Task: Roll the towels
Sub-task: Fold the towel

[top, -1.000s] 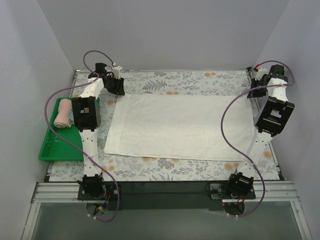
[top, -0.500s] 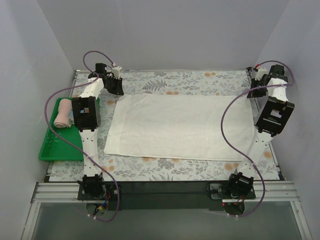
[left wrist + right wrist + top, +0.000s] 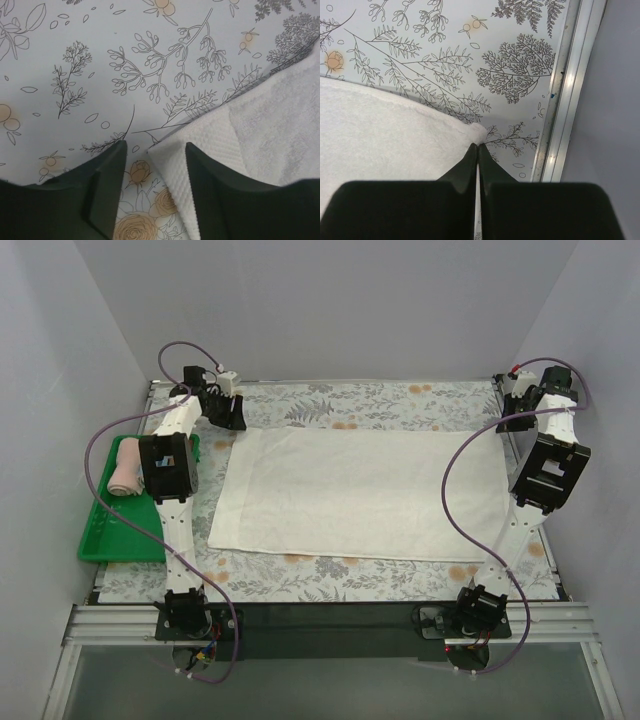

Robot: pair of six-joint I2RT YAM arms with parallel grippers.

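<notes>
Big picture first: the cream-white towel (image 3: 360, 490) is spread flat across the middle of the table. It is a long soft rectangle of looped terry. Up close in the left wrist view, a flatter waffle-woven band runs along its end.

Over on the left, the salmon-pink towel (image 3: 125, 468) sits as a plump little roll at the far end of the green tray (image 3: 115, 535). The tray is shallow hard plastic, set at the table's left edge, and the roll is well apart from the big cloth.

Under everything lies a pale floral tablecloth (image 3: 330, 405), smooth and matte, printed with grey ferns, thin sprigs and small orange blossoms. An aluminium rail (image 3: 565, 90) runs down the table's right side. Plain grey-lilac walls (image 3: 330, 310) close the space in on three sides.

Now the arms. Both are stretched well forward, elbows up and wrists tipped down, one at each far corner of the big towel.

The left gripper (image 3: 156, 147) is at the far-left corner with its dark fingers spread apart. The tip of that corner lies between them on the tablecloth, and nothing is gripped.

The right gripper (image 3: 477, 146) is at the far-right corner, and its fingers are pressed together into one thin seam. Their tips sit right at the towel's rounded corner. Whether a pinch of terry is caught in that seam is hard to say, because the fingers themselves hide the spot.
</notes>
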